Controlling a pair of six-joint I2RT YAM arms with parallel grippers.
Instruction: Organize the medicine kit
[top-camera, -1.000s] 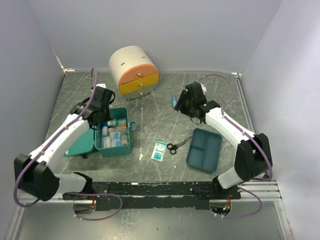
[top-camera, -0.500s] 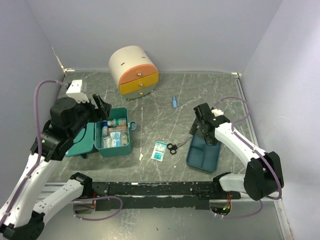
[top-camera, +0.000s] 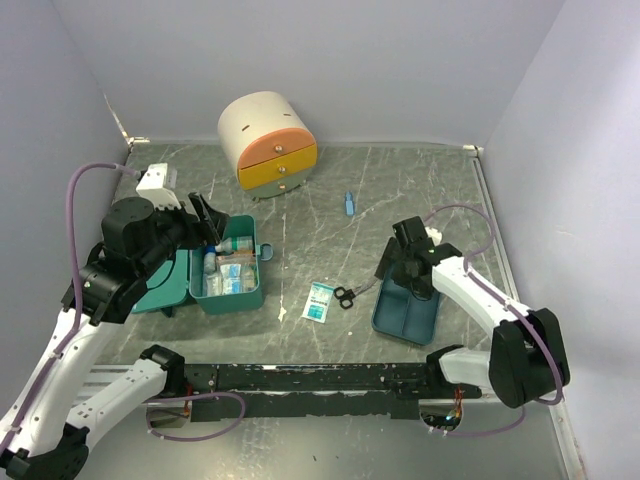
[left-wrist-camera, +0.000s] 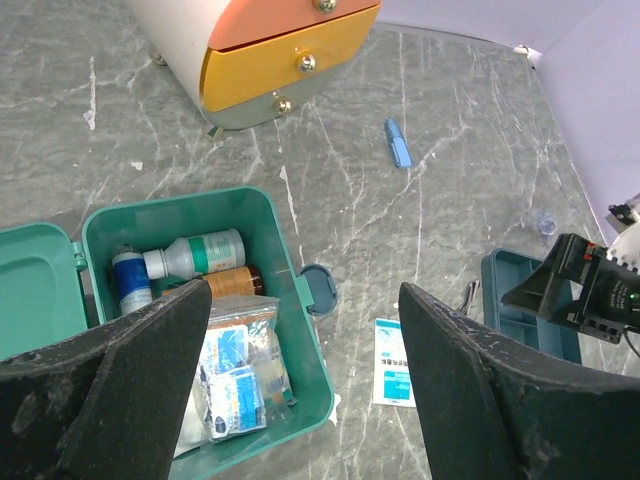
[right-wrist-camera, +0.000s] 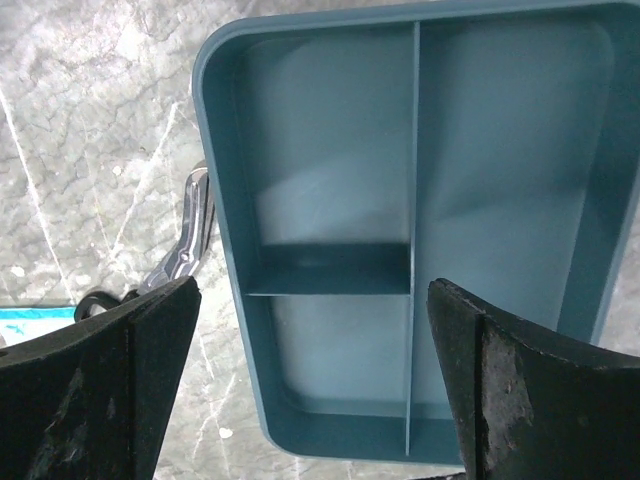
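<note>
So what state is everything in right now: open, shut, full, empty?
medicine kit: lid open, bottles and packets inside.
divided tray: empty.
cabinet: drawers shut.
scissors: lying beside the tray, blades closed.
sachet: lying flat, outside the kit.
blue tube: lying loose, outside the kit.
left gripper: open, empty.
right gripper: open, empty, over the tray.

Your top cam sits high behind the near edge, looking down on the whole table (top-camera: 420, 190). Left wrist cam is high, facing down over the medicine kit (left-wrist-camera: 180, 207) and cabinet (left-wrist-camera: 270, 60), both also in top. Right wrist cam is close over the tray (right-wrist-camera: 330, 180).
</note>
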